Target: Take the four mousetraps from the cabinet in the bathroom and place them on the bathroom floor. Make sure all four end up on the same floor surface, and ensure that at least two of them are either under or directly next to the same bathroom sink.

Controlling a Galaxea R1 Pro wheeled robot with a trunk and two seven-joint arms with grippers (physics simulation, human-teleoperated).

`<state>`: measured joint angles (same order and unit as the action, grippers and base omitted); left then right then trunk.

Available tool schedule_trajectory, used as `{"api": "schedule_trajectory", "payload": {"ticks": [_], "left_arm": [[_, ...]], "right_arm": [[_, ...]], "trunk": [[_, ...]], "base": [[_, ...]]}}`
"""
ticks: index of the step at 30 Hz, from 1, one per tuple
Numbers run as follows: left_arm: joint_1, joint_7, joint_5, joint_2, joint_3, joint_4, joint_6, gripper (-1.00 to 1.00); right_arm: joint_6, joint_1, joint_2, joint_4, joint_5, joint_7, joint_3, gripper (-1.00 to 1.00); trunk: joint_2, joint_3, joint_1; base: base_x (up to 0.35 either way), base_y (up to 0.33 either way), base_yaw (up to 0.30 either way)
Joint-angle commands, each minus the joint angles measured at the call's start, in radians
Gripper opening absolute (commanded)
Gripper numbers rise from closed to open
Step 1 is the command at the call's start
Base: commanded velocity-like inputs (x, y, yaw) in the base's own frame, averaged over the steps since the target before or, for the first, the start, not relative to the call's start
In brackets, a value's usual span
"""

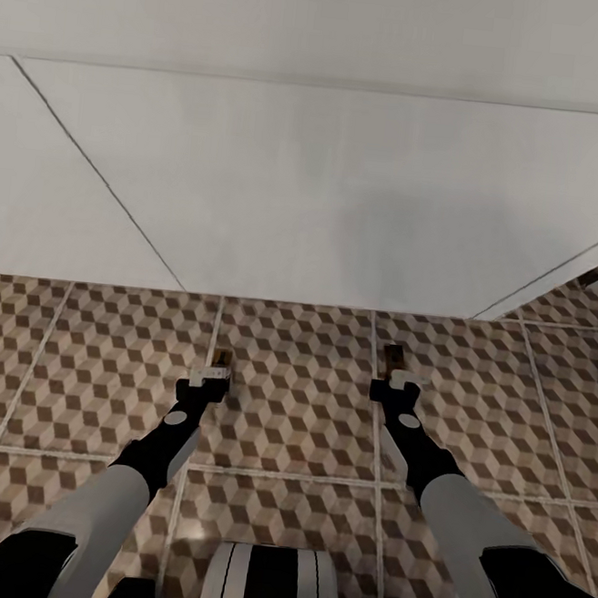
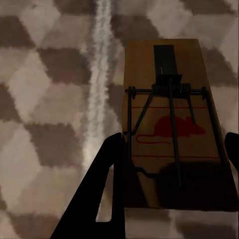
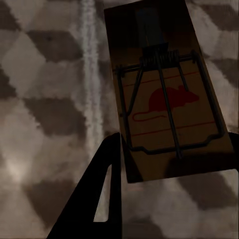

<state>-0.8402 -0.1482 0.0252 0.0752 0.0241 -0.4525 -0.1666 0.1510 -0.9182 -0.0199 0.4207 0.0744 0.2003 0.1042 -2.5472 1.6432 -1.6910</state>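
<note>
Two mousetraps show, each a flat wooden base with a wire spring and a red mouse print. One mousetrap (image 1: 222, 361) (image 2: 169, 119) sits between the fingers (image 2: 107, 189) of my left gripper (image 1: 211, 380) (image 2: 174, 154), which is shut on its near end. My right gripper (image 1: 395, 387) (image 3: 169, 164) is shut on the other mousetrap (image 1: 392, 354) (image 3: 164, 94), which is slightly tilted. Both are held low over the bathroom floor (image 1: 298, 400), close to a grout line. Whether they touch the tiles I cannot tell. The cabinet and the sink are out of view.
A big white flat-faced unit (image 1: 327, 201) rises just ahead, its base meeting the tiles along a straight line. More tiled floor runs past its right corner (image 1: 572, 307). My own base (image 1: 271, 584) shows at the bottom between the arms.
</note>
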Motion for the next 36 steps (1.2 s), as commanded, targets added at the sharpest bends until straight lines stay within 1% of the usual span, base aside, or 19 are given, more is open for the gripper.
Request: {"api": "schedule_trajectory", "payload": {"ticks": [1, 9, 36], "left_arm": [[0.0, -0.007, 0.004, 0.0, 0.002, 0.001, -0.003, -1.0], [0.0, -0.006, 0.006, 0.0, 0.003, 0.0, -0.005, -1.0], [0.0, -0.003, 0.005, -0.001, 0.002, 0.006, 0.0, -1.0]], "right_arm": [[0.004, -0.001, 0.001, -0.003, 0.009, 0.007, 0.008, -1.0], [0.004, -0.001, 0.001, -0.015, 0.008, 0.007, 0.009, -1.0], [0.002, -0.001, 0.003, -0.017, 0.008, 0.007, 0.009, -1.0]], "trunk": [[0.0, 0.0, 0.0], [0.0, 0.0, 0.0], [0.0, 0.0, 0.0]], "base": [[0.284, 0.0, 0.0], [0.094, 0.0, 0.0], [0.002, 0.0, 0.0]]}}
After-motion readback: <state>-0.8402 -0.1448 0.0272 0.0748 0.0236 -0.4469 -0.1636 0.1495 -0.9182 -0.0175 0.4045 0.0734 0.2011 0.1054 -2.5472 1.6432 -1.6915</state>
